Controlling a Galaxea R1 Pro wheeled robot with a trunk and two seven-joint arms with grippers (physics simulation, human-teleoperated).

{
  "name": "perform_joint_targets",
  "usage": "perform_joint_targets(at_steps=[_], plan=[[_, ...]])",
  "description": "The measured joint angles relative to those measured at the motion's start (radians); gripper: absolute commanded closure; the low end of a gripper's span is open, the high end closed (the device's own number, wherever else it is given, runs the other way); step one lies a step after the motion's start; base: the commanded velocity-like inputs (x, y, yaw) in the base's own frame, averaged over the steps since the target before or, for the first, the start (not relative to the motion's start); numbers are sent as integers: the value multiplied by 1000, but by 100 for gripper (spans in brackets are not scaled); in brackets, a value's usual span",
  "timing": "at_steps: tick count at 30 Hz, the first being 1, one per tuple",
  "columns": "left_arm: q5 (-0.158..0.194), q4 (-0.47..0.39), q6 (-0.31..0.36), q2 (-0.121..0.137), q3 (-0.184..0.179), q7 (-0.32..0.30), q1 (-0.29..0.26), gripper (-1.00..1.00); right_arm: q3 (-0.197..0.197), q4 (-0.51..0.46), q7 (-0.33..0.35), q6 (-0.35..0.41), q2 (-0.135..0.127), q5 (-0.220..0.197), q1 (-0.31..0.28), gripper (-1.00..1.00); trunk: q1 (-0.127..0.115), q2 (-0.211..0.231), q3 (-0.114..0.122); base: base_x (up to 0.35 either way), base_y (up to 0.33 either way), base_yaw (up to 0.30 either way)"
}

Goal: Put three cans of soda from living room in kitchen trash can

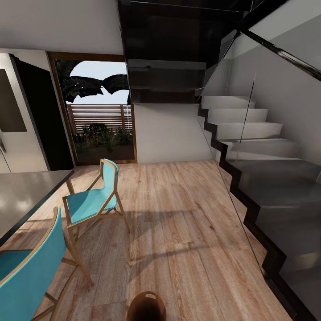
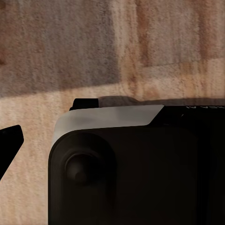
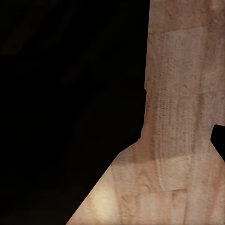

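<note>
The tash can (image 1: 146, 306), a round brown bin with a slot cut-out near its rim, stands on the light wood floor at the bottom middle of the head view, close in front of me. The cans of soda are out of view. In the left wrist view, one black fingertip (image 2: 10, 139) sits at the picture's edge beside my dark body, with wood floor behind. The right wrist view has one black fingertip (image 3: 218, 140) at the opposite edge over the floor. Nothing lies between the fingers in either view.
A stainless fridge (image 1: 18, 116) stands at the far left. A grey table (image 1: 22, 200) and two turquoise chairs (image 1: 91, 203) (image 1: 26, 263) fill the left side. A staircase (image 1: 267, 178) with a glass balustrade runs along the right. Wood floor (image 1: 178, 223) stretches toward a glass door (image 1: 100, 120).
</note>
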Motion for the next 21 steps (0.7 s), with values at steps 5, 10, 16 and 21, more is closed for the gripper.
perform_joint_targets(at_steps=[5, 10, 16, 21], plan=[[0, 0, 0, 0, 0, 0, 0, -100, 0, 0, 0, 0, 0, 0, 0, -100, 0, 0, 0, 0, 0, 0], [0, 0, 0, 0, 0, 0, 0, -100, 0, 0, 0, 0, 0, 0, 0, -100, 0, 0, 0, 0, 0, 0], [0, 0, 0, 0, 0, 0, 0, -100, 0, 0, 0, 0, 0, 0, 0, -100, 0, 0, 0, 0, 0, 0], [0, 0, 0, 0, 0, 0, 0, -100, 0, 0, 0, 0, 0, 0, 0, -100, 0, 0, 0, 0, 0, 0]])
